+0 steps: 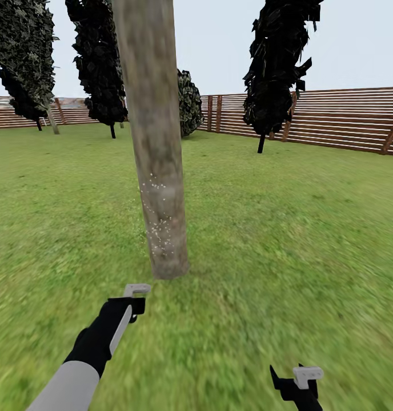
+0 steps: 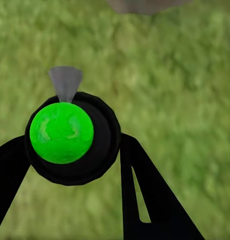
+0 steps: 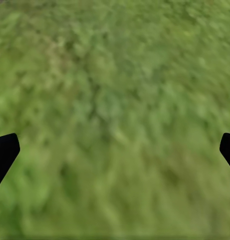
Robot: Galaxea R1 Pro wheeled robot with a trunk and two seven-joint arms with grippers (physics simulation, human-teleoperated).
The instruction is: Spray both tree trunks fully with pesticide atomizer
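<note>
- The left gripper (image 2: 74,165) pinches the pesticide atomizer (image 2: 72,137), one black finger on each side of its round dark body; the left wrist view looks down on its bright green top and a small grey nozzle (image 2: 65,82) pointing away from the arm.
- In the head view the left gripper (image 1: 133,297) sits low and left of centre, just short of the base of the tree trunk (image 1: 156,171), which rises through the middle of the frame (the bottle itself is hard to make out there).
- Pale specks dot the lower trunk, probably spray; the bark higher up looks bare, so coverage seems partial.
- The right gripper (image 1: 299,379), at the lower right, is spread wide with nothing between its fingers, above the lawn (image 3: 115,110).
- The atomizer looks small, light, stiff and smooth, so it could twist; a grip across the widest part of the body, clear of the nozzle, seems safest.
</note>
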